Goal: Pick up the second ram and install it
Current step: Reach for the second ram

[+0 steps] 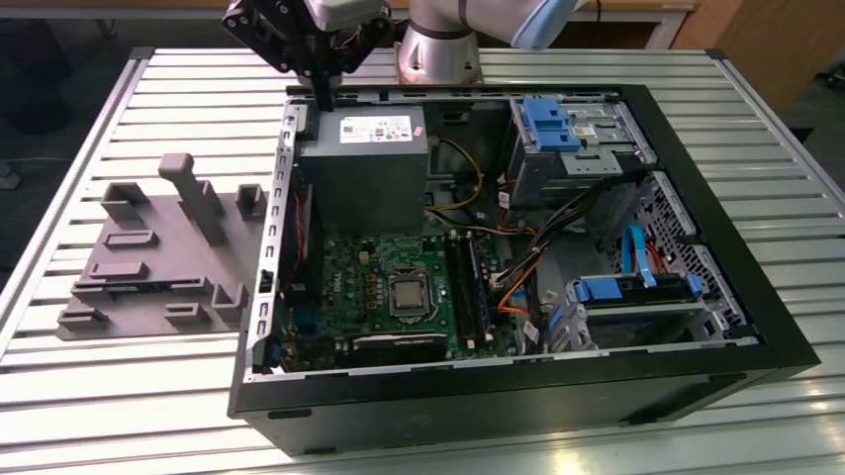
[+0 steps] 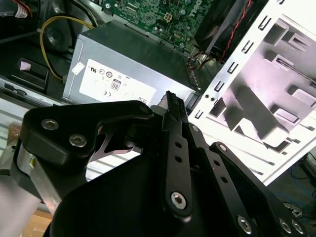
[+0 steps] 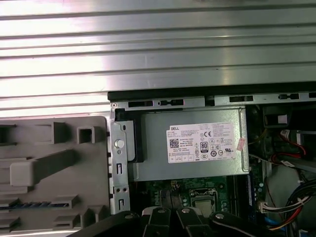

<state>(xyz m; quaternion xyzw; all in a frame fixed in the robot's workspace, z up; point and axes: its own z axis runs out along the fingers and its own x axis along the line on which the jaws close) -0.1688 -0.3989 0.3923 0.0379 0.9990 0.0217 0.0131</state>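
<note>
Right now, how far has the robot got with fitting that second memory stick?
Early. A bluish strip, seemingly the second ram, lies in the grey holder beside the case, so nothing is picked up. The gripper hovers by the power supply. Pickup and slotting into the motherboard remain.

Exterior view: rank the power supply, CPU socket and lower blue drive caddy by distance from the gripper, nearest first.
1. power supply: gray box just below the gripper, at the far end of the case.
2. CPU socket: middle of the motherboard, nearer the camera.
3. lower blue drive caddy: toward the exterior view's right, by the near corner.
</note>
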